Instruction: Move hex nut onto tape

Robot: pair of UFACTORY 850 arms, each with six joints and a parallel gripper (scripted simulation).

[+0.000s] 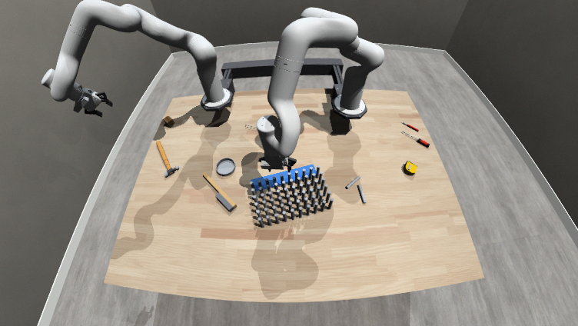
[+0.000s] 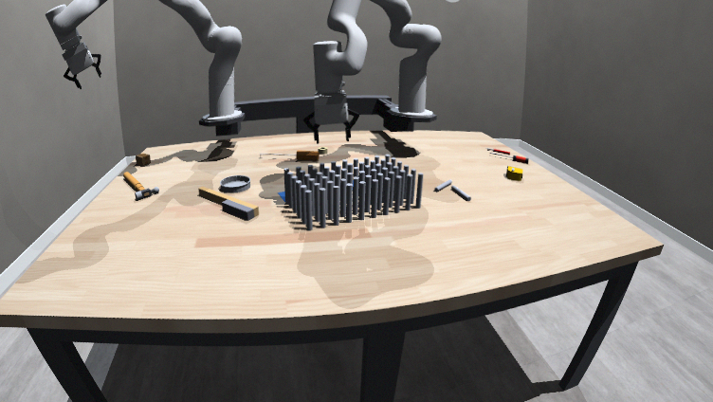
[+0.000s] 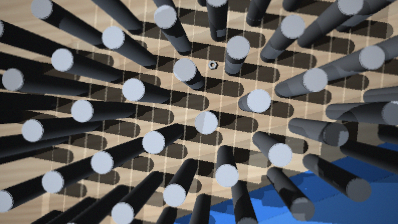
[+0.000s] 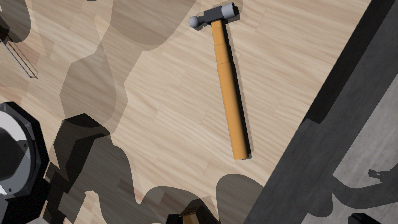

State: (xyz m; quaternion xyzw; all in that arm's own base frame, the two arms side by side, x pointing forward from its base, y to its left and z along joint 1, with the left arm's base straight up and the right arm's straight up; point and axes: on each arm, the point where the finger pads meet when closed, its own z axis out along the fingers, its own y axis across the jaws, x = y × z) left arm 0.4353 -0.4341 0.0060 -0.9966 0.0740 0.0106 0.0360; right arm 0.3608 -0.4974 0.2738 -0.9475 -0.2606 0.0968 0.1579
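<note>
One hex nut [image 3: 213, 65] between upright spacers [image 1: 261, 223] [image 2: 308, 210] [image 3: 206, 122]; left tool [image 1: 280, 167] [image 2: 332, 140] and right tool [image 1: 107, 109] [image 2: 89, 82] both open, empty.

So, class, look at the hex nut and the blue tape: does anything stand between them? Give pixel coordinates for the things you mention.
Yes. Several rows of upright spacers [image 1: 292, 215] [image 2: 308, 210] [image 3: 206, 122] stand between the hex nut [image 3: 213, 65] and the blue tape [image 1: 270, 177] [image 2: 282, 197] [image 3: 264, 204]. More stand along the strip's near edge, in the left wrist view.
</note>
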